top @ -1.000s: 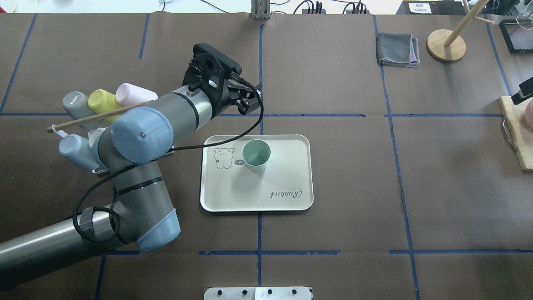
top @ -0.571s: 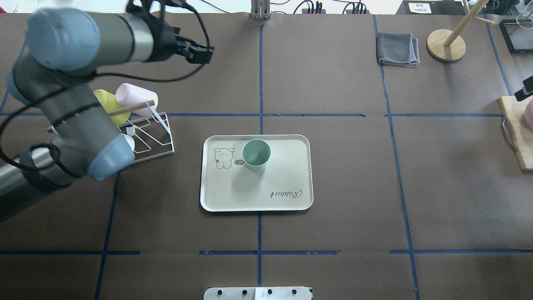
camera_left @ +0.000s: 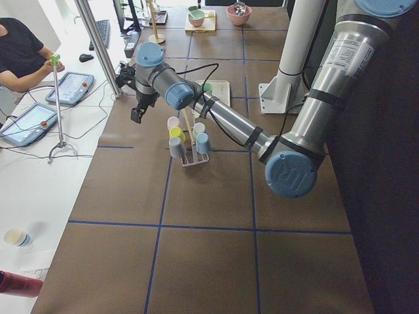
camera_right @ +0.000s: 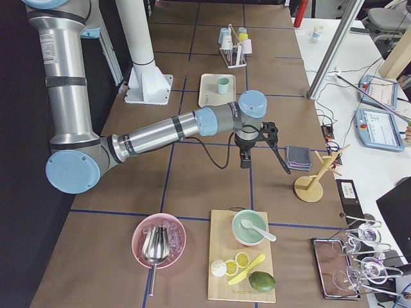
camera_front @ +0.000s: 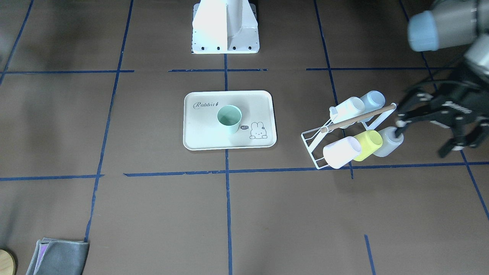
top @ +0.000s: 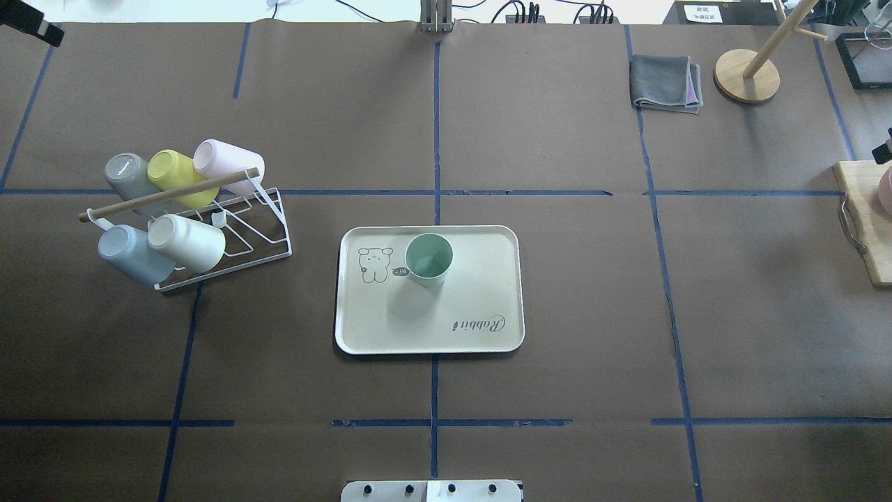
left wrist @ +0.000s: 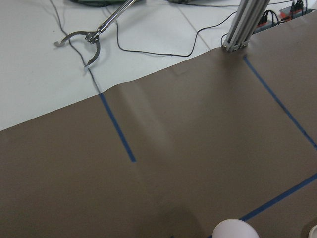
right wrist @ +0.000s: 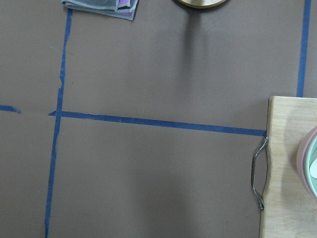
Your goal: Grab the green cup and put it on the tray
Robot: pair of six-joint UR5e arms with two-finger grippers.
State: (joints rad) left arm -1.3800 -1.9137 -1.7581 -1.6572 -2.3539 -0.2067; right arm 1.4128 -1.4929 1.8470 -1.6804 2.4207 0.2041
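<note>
The green cup (top: 428,258) stands upright on the cream tray (top: 432,328) next to its bunny drawing, also in the front view (camera_front: 229,117) on the tray (camera_front: 214,133). Nothing grips it. My left gripper (camera_front: 420,139) is open and empty, hovering beyond the cup rack, well off to the tray's side; only a black corner of it shows at the overhead view's top left (top: 28,21). My right gripper (camera_right: 257,149) hangs over bare table near a folded cloth, far from the tray; it is open.
A white wire rack (top: 237,237) with a wooden bar holds grey, yellow, pink, blue and white cups left of the tray. A grey cloth (top: 665,82) and wooden stand (top: 746,75) lie far right. A cutting board (top: 867,223) is at the right edge.
My left arm has swung from behind the tray away to the far left and almost out of the overhead view. The green cup and tray have not moved.
</note>
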